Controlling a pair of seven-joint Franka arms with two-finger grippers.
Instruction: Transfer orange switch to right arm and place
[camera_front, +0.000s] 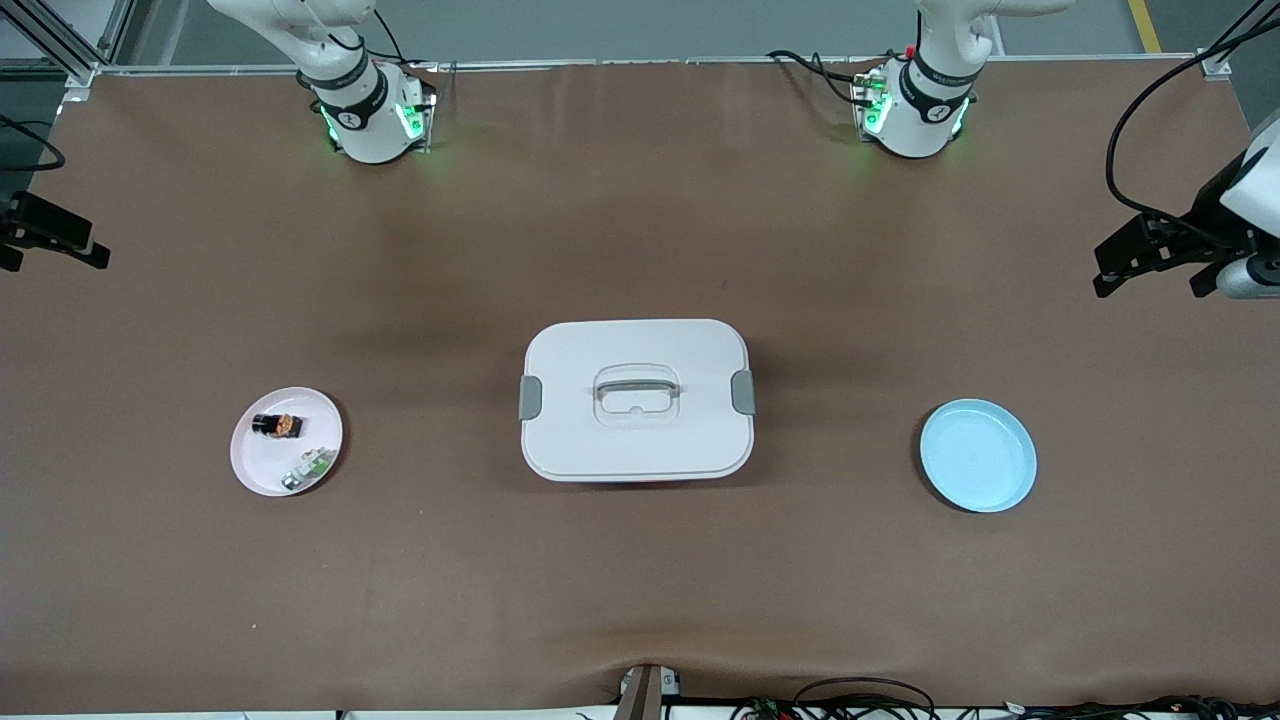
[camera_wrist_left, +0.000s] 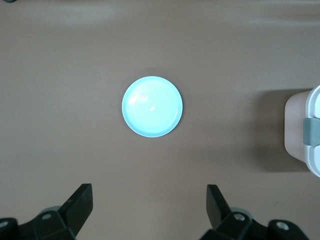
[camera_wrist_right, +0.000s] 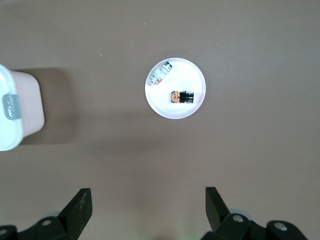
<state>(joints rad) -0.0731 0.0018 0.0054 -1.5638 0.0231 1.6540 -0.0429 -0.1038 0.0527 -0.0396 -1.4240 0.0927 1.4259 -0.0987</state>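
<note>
On the brown table (camera_front: 640, 600), the orange switch (camera_front: 279, 425) lies in the pink plate (camera_front: 262, 473) at the right arm's end; the blue plate (camera_front: 978, 455) holds nothing. Both the left tool (camera_wrist_left: 148, 207) and right tool (camera_wrist_right: 147, 207) hang high with fingers apart, a scene that fits either the switch already placed or a different destination pending.

A white lidded box (camera_front: 636, 400) with grey latches sat mid-table; a green switch (camera_front: 308, 467) lay on the pink plate.

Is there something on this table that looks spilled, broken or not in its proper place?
Nothing stands out. The orange switch and a green switch lie on the pink plate, the blue plate holds nothing, and the white box sits closed between them. Both end effectors, left and right, are open.
</note>
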